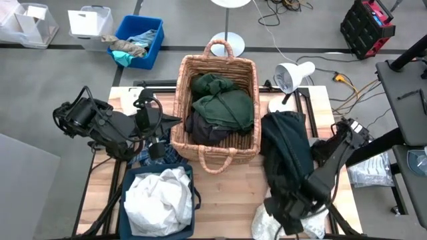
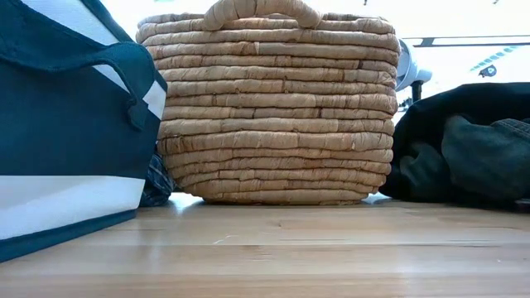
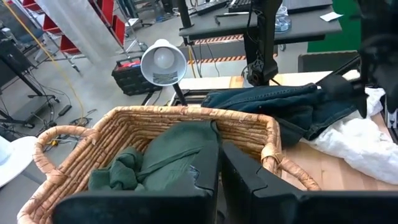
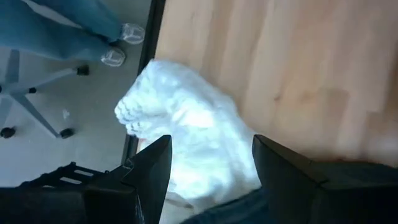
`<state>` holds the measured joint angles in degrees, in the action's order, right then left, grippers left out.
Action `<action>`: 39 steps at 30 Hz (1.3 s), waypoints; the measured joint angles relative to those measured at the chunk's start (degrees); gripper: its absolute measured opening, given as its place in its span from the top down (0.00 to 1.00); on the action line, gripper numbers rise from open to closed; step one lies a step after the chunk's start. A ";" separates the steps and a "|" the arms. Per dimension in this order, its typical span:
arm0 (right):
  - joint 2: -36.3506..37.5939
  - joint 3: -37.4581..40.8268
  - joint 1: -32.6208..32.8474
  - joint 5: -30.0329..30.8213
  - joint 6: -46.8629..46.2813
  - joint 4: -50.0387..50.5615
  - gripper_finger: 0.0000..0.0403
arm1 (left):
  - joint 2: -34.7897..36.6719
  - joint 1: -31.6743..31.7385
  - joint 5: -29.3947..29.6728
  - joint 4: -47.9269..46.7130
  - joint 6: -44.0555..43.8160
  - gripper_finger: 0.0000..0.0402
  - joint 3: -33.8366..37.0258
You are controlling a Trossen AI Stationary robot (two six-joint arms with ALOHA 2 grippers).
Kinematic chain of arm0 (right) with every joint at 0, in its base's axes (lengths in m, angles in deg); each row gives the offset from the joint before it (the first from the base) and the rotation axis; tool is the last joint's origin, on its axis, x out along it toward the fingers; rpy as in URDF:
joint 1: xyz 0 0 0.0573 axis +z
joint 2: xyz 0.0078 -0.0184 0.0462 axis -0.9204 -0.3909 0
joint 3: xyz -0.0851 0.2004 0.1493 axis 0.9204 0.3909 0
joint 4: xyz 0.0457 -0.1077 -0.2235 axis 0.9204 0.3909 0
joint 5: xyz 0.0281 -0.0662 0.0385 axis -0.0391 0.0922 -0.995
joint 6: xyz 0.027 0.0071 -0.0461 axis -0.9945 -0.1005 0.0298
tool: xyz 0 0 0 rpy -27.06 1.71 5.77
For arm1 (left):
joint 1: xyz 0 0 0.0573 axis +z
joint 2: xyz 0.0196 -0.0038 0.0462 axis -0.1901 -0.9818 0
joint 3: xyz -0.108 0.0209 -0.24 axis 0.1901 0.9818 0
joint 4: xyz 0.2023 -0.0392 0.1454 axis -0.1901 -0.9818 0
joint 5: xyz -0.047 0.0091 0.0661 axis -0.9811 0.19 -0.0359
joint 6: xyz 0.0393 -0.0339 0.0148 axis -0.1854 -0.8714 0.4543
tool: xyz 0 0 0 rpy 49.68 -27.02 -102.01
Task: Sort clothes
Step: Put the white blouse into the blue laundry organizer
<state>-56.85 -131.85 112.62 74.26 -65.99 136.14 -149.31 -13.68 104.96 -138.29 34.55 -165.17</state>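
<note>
The right gripper (image 4: 208,171), fingers apart, hangs over 1 white garment (image 4: 186,143) at the table's (image 4: 298,68) near edge; a clumsy grab could push it off. The left gripper (image 3: 219,180) is shut.

The woven basket (image 1: 215,107) is standing in the middle of the worktop (image 1: 230,200), toward its far edge. Crumpled garments (image 1: 220,103) are lying inside the basket. On the left side near the front edge, a fabric bin (image 1: 159,203) is sitting with crumpled clothes (image 1: 157,200) in it. Between this bin and the basket, a small piece of cloth (image 1: 170,155) is lying on the worktop. To the right of the basket, a pile of garments (image 1: 287,150) is lying on the worktop. At the front right corner, another garment (image 1: 263,223) is lying at the worktop's edge, partly under the right arm. A desk lamp (image 1: 293,75) is standing behind the pile, at the far right corner.
</note>
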 joint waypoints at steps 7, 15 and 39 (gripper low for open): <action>0.02 13.66 4.37 -0.06 -4.87 -13.40 0.46 | 0.02 0.00 -0.09 0.47 0.00 1.00 0.00; 0.04 24.80 3.28 0.01 -6.50 -19.30 0.46 | 0.00 0.00 -0.15 0.63 -0.15 1.00 0.00; 1.71 22.48 -2.15 1.39 -1.45 -18.62 0.97 | -0.20 -0.02 0.07 1.26 -0.07 1.00 0.00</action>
<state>-55.14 -109.37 110.47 75.64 -67.44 117.52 -149.50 -13.71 105.03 -137.02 34.48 -165.17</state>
